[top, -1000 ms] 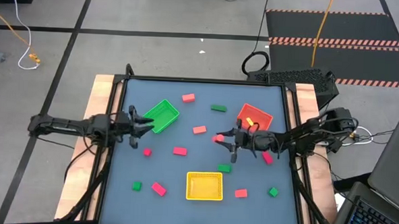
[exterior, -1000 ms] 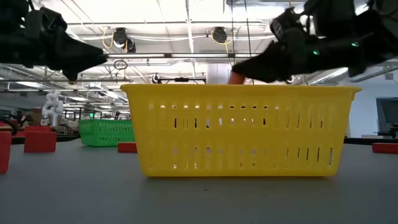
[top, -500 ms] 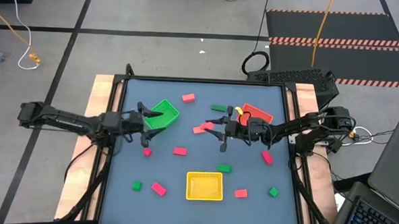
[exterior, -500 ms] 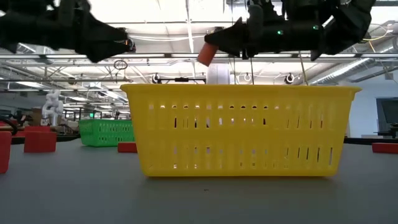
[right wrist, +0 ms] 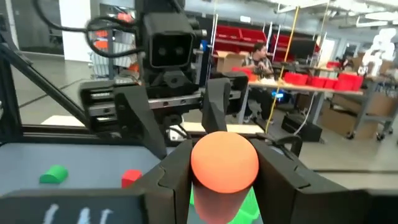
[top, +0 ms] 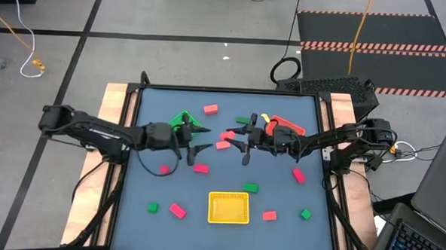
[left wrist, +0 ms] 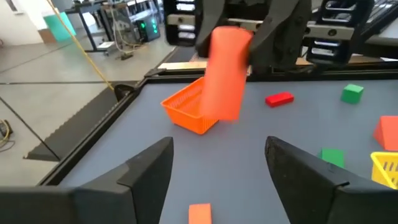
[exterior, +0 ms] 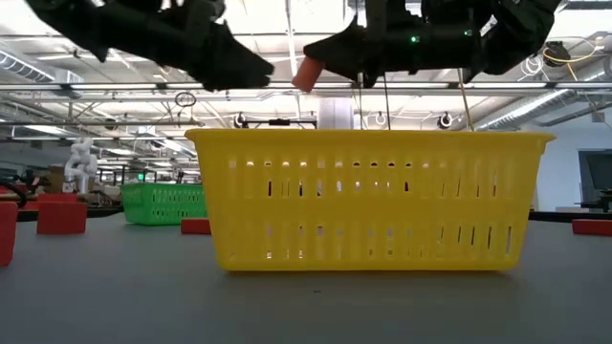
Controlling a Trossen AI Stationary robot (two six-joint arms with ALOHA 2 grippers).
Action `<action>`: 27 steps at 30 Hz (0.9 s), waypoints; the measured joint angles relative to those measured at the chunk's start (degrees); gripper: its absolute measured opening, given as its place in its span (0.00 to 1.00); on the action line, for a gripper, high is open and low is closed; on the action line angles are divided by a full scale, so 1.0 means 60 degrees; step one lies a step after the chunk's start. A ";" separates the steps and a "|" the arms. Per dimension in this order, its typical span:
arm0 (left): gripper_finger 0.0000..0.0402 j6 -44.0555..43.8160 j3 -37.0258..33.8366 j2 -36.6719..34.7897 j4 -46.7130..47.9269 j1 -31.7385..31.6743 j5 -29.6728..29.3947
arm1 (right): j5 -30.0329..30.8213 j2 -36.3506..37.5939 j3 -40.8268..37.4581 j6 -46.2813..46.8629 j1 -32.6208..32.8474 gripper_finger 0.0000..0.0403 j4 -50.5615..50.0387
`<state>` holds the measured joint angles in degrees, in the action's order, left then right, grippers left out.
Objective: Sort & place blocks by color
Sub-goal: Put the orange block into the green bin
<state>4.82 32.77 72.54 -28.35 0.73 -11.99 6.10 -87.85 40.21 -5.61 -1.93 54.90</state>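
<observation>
Salmon block (right wrist: 224, 163) pinched between the right gripper (top: 232, 137) jaws, held in the air above mid-table.
The left gripper (top: 198, 138) faces it with jaws spread and empty (block just ahead of them, not between); red tray (left wrist: 188, 112) beyond.

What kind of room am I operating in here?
Most likely an open robotics lab or workshop. The low view shows an industrial ceiling with hanging lights, the right wrist view shows a person at a workbench with red bins, and cables trail across the floor.
</observation>
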 joint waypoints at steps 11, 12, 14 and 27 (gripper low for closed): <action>0.63 0.0300 0.1187 0.2213 -0.0308 0.0555 -0.0834 | 0.0274 -0.0036 0.0000 0.0511 0.0011 0.30 -0.0509; 0.64 0.0361 0.1215 0.2275 -0.0310 0.0570 -0.0975 | 0.0279 -0.0034 0.0000 0.0529 0.0011 0.30 -0.0596; 0.64 0.0367 0.1223 0.2291 -0.0313 0.0573 -0.1127 | 0.0275 -0.0036 0.0000 0.0556 0.0018 0.30 -0.0673; 0.64 0.0331 0.1268 0.2276 -0.0439 0.0518 -0.1902 | 0.0515 -0.0040 0.0000 0.0560 0.0143 0.30 -0.0837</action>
<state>6.81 40.38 86.19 -30.98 3.84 -23.40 9.19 -88.09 40.21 -2.25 -1.08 49.88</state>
